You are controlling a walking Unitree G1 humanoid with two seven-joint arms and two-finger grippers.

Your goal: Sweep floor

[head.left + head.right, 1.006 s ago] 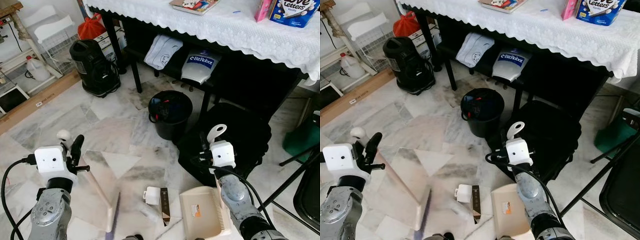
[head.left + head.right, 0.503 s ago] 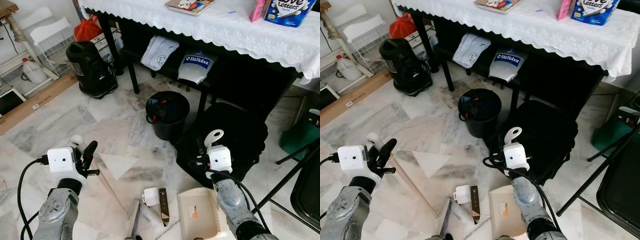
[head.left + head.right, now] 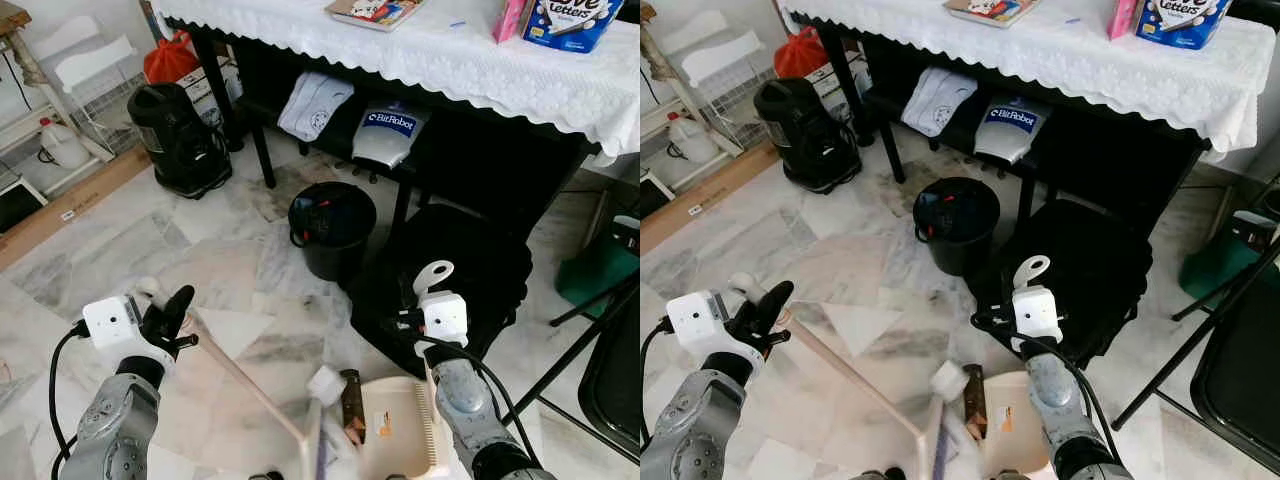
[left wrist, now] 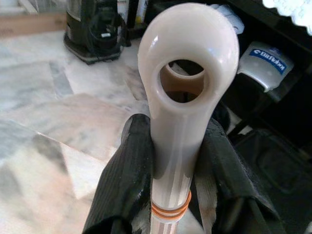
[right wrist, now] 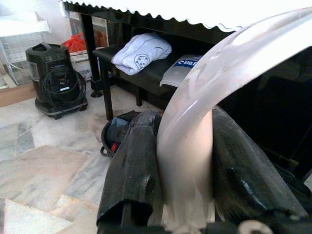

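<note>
Gripping the broom handle (image 4: 187, 97), left gripper (image 4: 170, 170) clamps below its ring.

one broom (image 3: 250, 385), one dustpan (image 3: 405, 440), one bin (image 3: 330, 228)

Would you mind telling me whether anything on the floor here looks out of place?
Yes: a small white box and a brown wrapper lie loose on the marble floor, just left of the dustpan and beside the broom. They look like litter, not yet in the pan.

"BitRobot" on grey bag (image 3: 391, 135) (under table).
</note>
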